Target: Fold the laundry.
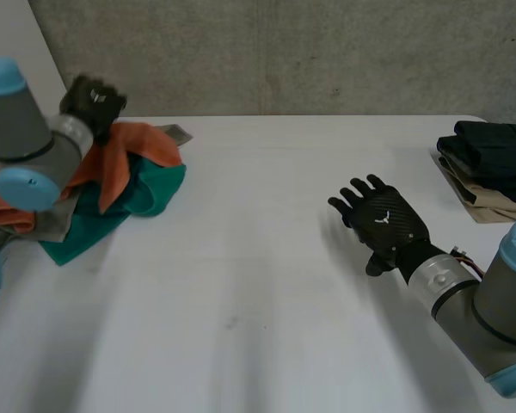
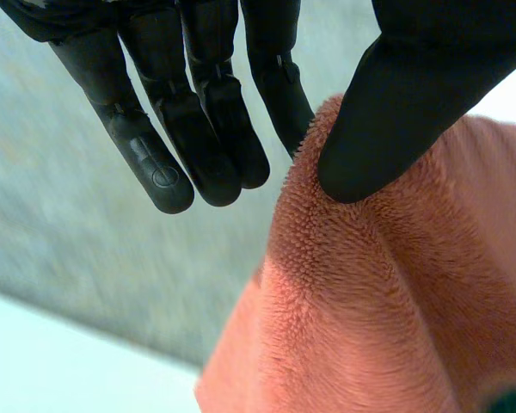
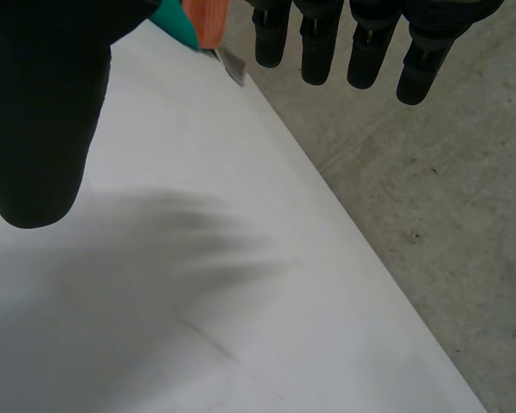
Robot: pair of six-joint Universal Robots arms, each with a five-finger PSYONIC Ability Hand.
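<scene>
left hand (image 1: 93,101) at 10 o'clock, thumb and a finger pinched on a raised ridge of the orange cloth (image 1: 144,139); that cloth lies bunched on the teal cloth (image 1: 146,191), not spread; right hand (image 1: 383,219) at 4 o'clock, fingers straight, released, nothing in it, over bare tabletop (image 1: 241,284); folded stack (image 1: 490,163) at 2 o'clock; pinch looks shallow imo; lift slowly so the orange cloth peels off alone; carry it to centre; right hand takes a free corner; spread flat before folding
</scene>
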